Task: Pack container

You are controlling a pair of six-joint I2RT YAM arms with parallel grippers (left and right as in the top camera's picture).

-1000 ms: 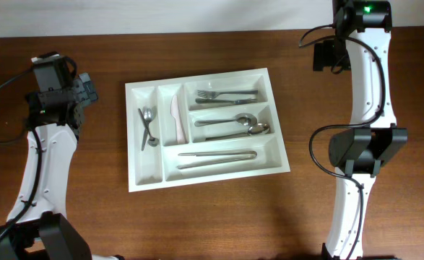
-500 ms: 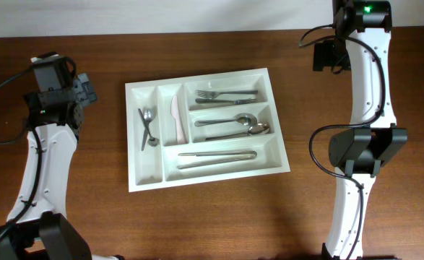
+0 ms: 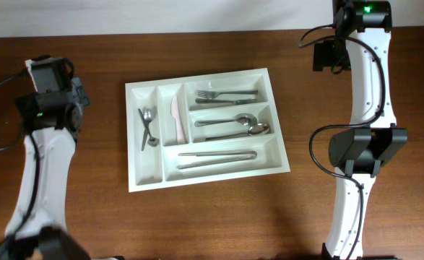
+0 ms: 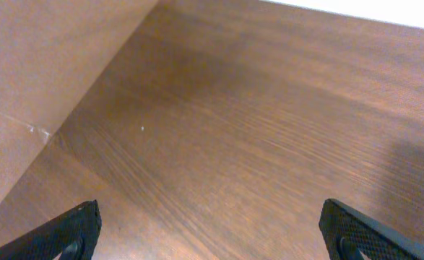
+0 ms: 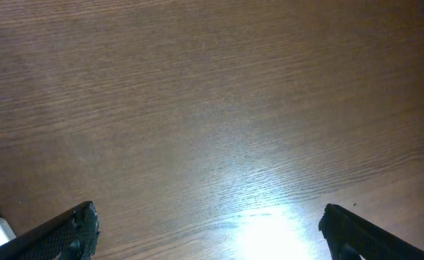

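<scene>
The overhead camera sits high up and looks straight down on the whole table (image 3: 212, 224). Each wrist camera looks down from close by, past its own fingertips (image 4: 71, 232). All three see the same brown table top.

Nothing here can be read: no word, number or brand on the tray (image 3: 146, 170) or table (image 3: 197, 224). The one sign (hardly a text) is a green lamp (image 3: 368, 9) lit on the right arm (image 3: 374, 72).
</scene>
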